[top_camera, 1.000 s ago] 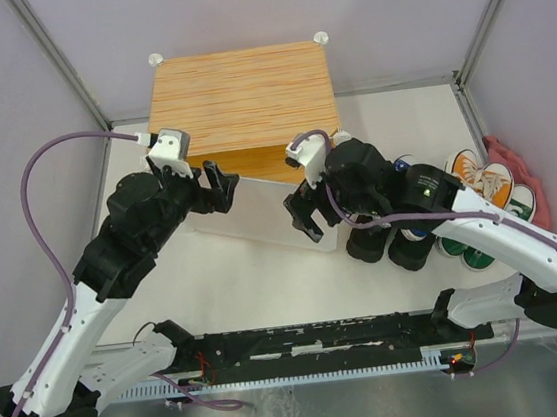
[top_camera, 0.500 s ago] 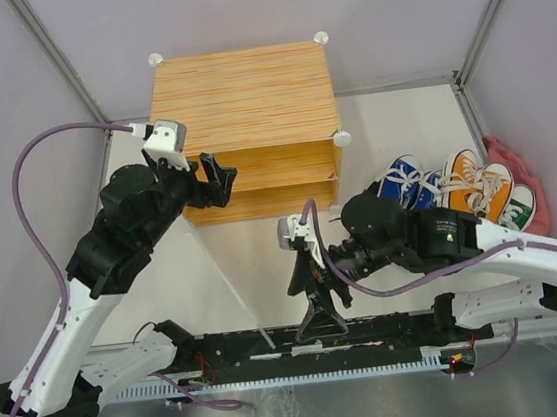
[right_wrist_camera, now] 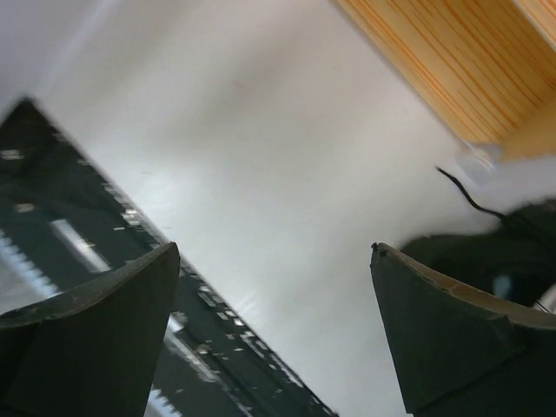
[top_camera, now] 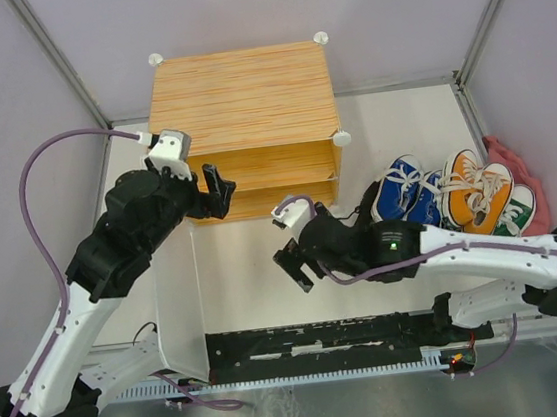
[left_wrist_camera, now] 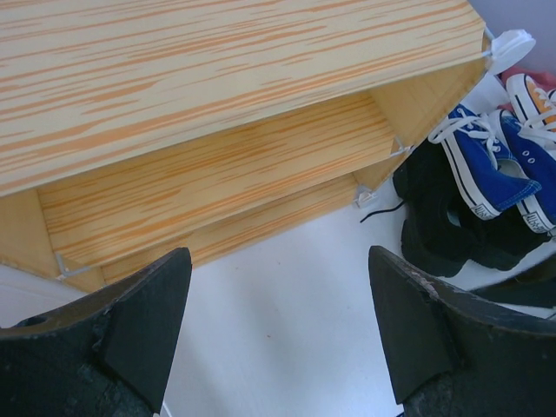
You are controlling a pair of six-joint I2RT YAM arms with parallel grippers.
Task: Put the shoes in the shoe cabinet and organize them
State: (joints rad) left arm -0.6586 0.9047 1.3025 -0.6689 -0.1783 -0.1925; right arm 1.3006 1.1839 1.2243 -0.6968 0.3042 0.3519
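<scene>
The shoe cabinet (top_camera: 241, 97) stands at the back with its white door (top_camera: 178, 300) swung out to the left. Its wood shelves (left_wrist_camera: 217, 165) lie bare. My left gripper (top_camera: 214, 191) hangs open at the cabinet's front left corner, with nothing between its fingers (left_wrist_camera: 148, 313). My right gripper (top_camera: 293, 267) is open and empty over the table in front of the cabinet. To the right of the cabinet stand the blue sneakers (top_camera: 402, 186), orange sneakers (top_camera: 472, 186) and green sneakers (top_camera: 515, 207). The black boots (left_wrist_camera: 443, 226) sit beside the blue pair (left_wrist_camera: 486, 165), largely hidden under my right arm in the top view.
A pink cloth (top_camera: 514, 156) lies against the right wall behind the shoes. A black rail (top_camera: 323, 334) runs along the near table edge between the arm bases. Purple walls close in the back and both sides.
The cabinet door has swung from across the front out to the left. My right gripper pulled back from the cabinet toward the near edge and came down. The left gripper barely moved.
</scene>
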